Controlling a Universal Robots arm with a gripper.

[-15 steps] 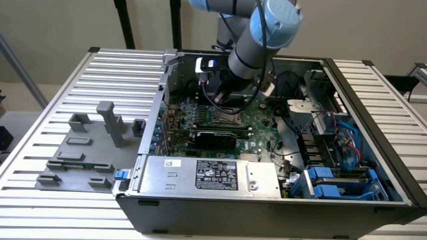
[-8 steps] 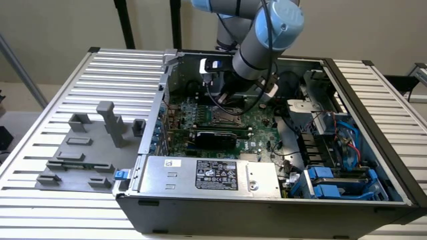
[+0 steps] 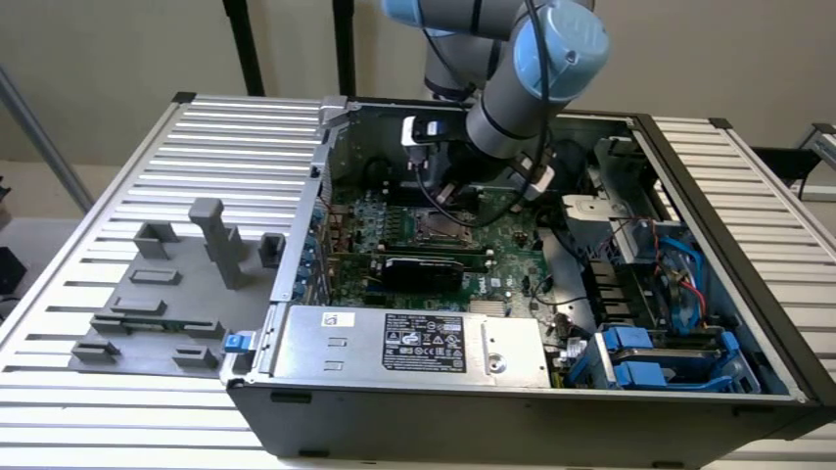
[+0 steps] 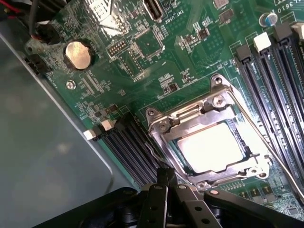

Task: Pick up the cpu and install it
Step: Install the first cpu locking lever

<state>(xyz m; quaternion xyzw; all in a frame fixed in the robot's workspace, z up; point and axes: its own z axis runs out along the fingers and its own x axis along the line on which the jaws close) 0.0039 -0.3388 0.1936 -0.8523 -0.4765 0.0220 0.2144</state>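
the end effector (image 4: 166,183) is closed up tight with nothing in its grip, hanging just above the edge of the socket frame (image 4: 209,142). there's the cpu (image 4: 211,148), lying flat inside that metal frame on the green motherboard (image 4: 142,61). out wide, the arm (image 3: 523,88) reaches down into the open computer case (image 3: 523,411) on the slatted worktop (image 3: 157,176).
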